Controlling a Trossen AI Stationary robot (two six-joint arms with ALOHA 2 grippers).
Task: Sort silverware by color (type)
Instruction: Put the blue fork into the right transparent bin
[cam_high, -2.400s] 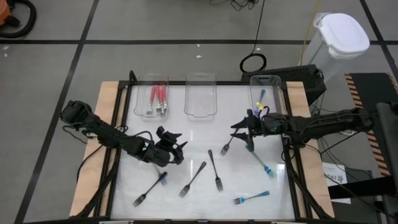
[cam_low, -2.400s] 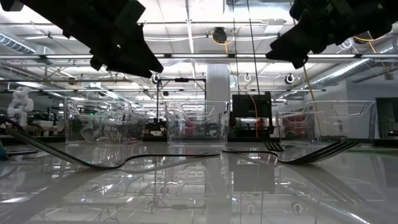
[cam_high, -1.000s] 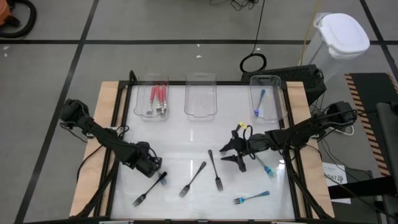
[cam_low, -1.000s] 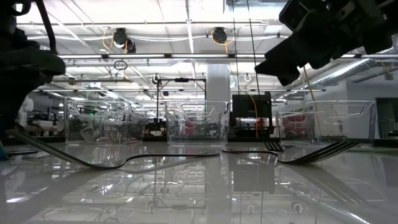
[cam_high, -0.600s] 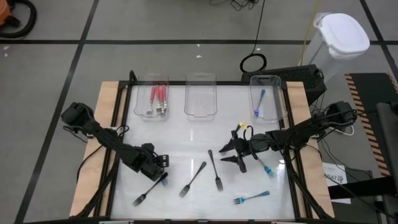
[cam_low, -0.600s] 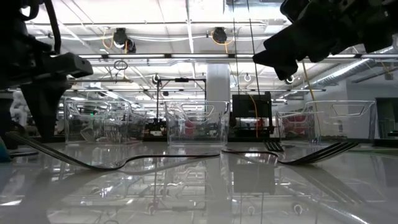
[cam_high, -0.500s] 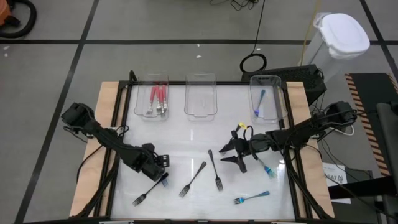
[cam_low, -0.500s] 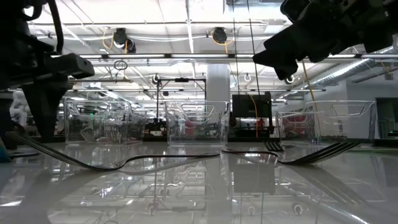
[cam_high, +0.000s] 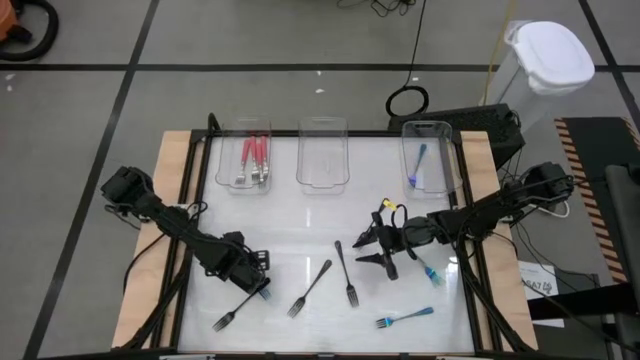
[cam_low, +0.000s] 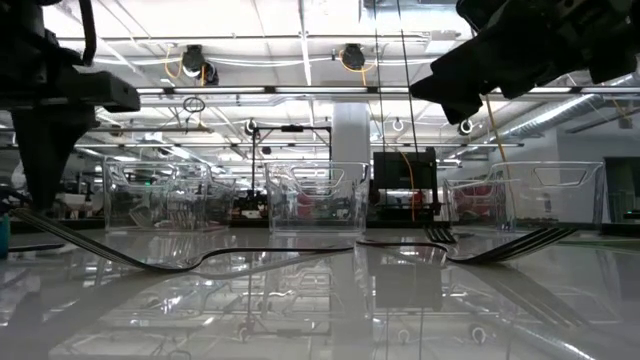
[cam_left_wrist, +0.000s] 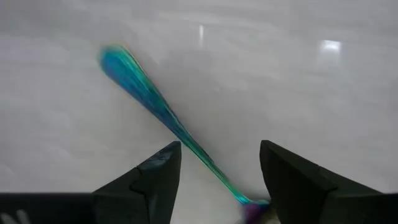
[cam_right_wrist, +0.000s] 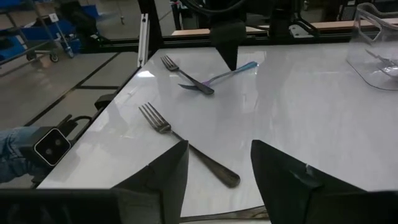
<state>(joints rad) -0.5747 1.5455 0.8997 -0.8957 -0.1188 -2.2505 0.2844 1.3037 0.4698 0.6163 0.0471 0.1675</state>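
My left gripper (cam_high: 256, 277) is open and low over the table at the near left. Its fingers stand on either side of the blue-teal handle (cam_left_wrist: 149, 93) of a fork (cam_high: 238, 306) that lies flat; I see no touch. My right gripper (cam_high: 374, 246) is open and empty above the table's middle right, also seen in its wrist view (cam_right_wrist: 217, 155). A black fork (cam_right_wrist: 186, 143) lies flat ahead of it. Two black forks (cam_high: 310, 288) (cam_high: 346, 272) and two more blue forks (cam_high: 405, 318) (cam_high: 428, 268) lie loose on the table.
Three clear trays stand along the far edge: the left one (cam_high: 222, 165) holds red-handled forks, the middle one (cam_high: 322, 180) shows nothing inside, and the right one (cam_high: 440, 165) holds a blue fork (cam_high: 418, 163). A white-lidded bin (cam_high: 545, 60) stands off the table at the far right.
My left gripper has moved a little toward the near edge and come down over the blue fork's handle, staying open. The forks have not moved.
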